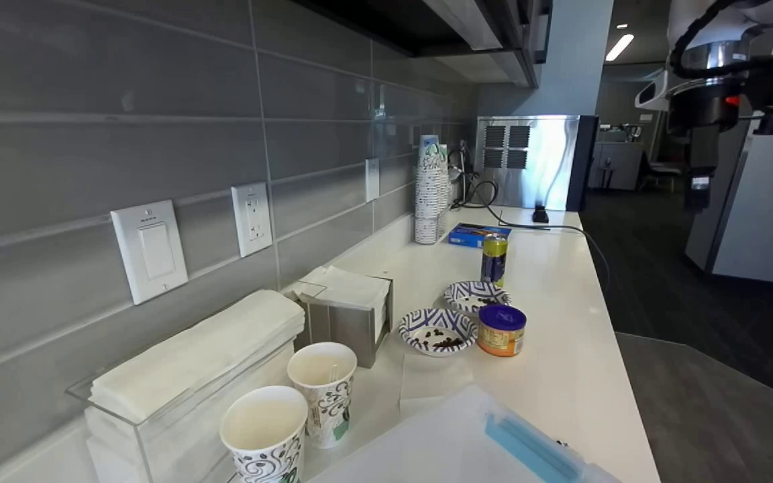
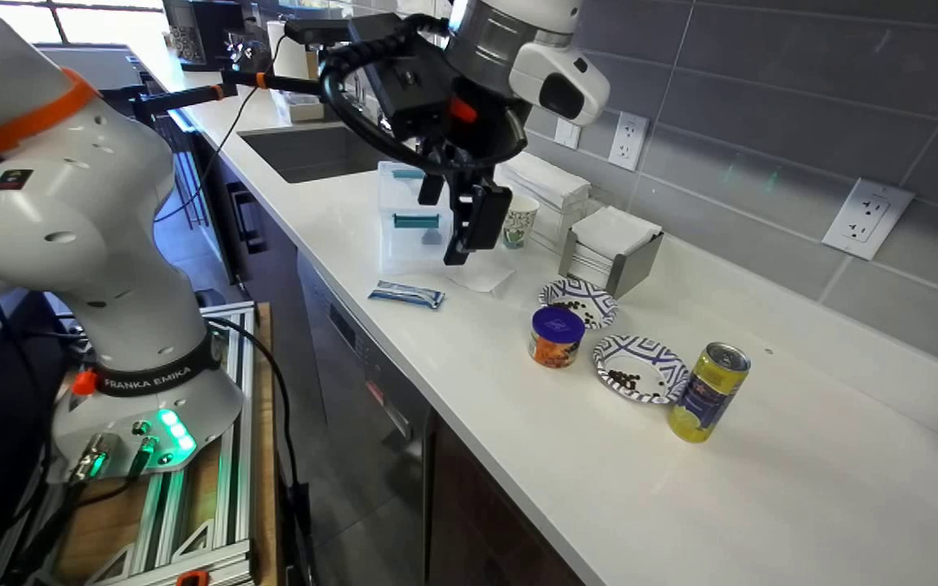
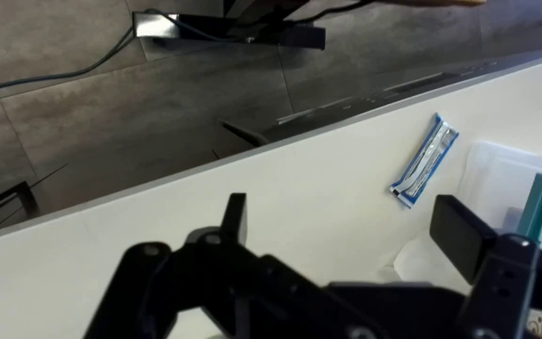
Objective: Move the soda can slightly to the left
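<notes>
The soda can point(image 1: 494, 259) stands upright on the white counter in both exterior views, yellow-green with a dark blue part point(image 2: 708, 392). It is close beside a patterned paper bowl point(image 2: 641, 369); I cannot tell whether they touch. The can is out of view in the wrist view. My gripper point(image 2: 442, 230) is open and empty, high above the counter and well away from the can. It also shows in an exterior view point(image 1: 698, 191) and in the wrist view point(image 3: 344, 216), with its fingers wide apart over bare counter.
An orange tub with a blue top point(image 2: 556, 336) and another patterned bowl point(image 2: 579, 303) stand near the can. A wrapped bar point(image 2: 406, 295), a clear plastic bin point(image 2: 414, 244), a napkin holder point(image 2: 611, 252) and paper cups point(image 1: 323, 396) are on the counter. A cabinet point(image 1: 487, 40) hangs overhead.
</notes>
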Available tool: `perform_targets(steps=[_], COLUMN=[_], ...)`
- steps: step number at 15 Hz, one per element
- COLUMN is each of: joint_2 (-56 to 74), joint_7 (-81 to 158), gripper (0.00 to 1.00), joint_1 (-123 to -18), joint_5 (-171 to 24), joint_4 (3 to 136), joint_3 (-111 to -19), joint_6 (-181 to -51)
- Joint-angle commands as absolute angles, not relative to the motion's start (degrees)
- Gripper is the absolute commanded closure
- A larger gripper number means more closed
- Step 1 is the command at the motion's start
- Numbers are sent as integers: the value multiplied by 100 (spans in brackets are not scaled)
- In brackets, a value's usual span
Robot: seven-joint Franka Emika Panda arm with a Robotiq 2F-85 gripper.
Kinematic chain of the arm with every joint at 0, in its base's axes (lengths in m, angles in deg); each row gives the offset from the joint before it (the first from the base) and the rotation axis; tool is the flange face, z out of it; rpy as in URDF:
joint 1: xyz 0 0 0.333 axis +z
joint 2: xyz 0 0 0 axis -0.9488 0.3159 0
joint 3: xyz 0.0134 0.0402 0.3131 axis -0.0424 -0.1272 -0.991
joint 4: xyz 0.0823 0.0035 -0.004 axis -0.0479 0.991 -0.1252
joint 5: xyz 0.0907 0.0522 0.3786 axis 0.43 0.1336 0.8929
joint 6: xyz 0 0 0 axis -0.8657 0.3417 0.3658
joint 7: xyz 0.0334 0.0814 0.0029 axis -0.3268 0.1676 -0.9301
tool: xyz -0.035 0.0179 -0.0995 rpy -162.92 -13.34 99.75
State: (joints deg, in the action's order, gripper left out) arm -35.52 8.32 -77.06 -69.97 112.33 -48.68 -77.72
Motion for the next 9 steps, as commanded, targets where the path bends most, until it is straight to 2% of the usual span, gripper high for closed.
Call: perform_targets(steps=[1,9], joint_2=[-2993,-1123], joint_7=[1121,2050], gripper=[0,0], joint_1=[-7737,-7733], joint_5=[-6811,-6237], joint_4=[11211,10624], joint_3=[-5116,-5566], joint_6=[-8971,-11844])
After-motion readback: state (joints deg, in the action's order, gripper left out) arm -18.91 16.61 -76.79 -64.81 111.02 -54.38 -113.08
